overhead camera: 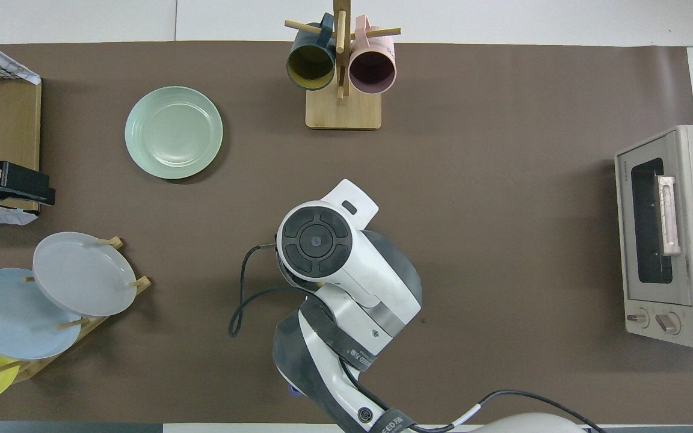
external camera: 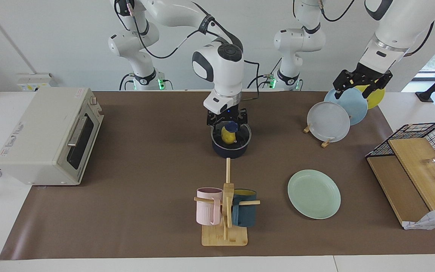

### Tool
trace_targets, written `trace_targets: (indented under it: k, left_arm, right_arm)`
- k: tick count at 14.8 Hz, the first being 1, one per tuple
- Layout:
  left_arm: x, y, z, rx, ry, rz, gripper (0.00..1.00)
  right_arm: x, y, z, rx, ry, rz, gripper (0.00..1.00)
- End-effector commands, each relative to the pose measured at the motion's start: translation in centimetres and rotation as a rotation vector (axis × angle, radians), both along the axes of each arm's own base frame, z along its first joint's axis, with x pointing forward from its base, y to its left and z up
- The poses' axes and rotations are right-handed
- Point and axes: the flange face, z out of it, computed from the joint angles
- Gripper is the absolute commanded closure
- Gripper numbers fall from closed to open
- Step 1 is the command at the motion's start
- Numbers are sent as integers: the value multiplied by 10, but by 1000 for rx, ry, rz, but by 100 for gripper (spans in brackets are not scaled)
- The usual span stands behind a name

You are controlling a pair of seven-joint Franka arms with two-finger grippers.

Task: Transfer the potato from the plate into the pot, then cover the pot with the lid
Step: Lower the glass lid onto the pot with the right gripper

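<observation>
Lid and pot are sitting together mid-table in the facing view, glass seated on the rim, potato showing yellow through it, and the right end effector is hanging directly above the blue knob with its fingers spread and nothing between them. By my reading both steps are done and the coming move is straight up. The left end effector is waiting, spread and empty, over the upright plates, while the mint plate is lying bare. Overhead, the right arm is hiding the pot entirely; the plate is lying toward the left arm's end.
</observation>
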Motion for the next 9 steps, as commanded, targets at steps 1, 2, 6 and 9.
trace_targets:
  k: [1,2,6,9]
  left_arm:
    - [1,2,1,-13,-11,11,0]
    - [0,1,1,-13,-9,7,0]
    - [1,4,1,-12,-8,22,0]
    - [1,3,0,-12,-5,20,0]
  right_arm:
    - [19,-75,57,-29,40,28,0]
    - [22,-106,75,-35,56,38,0]
    - [20,-226,128,-36,116,100,0]
    - [10,-278,146,-34,140,101,0]
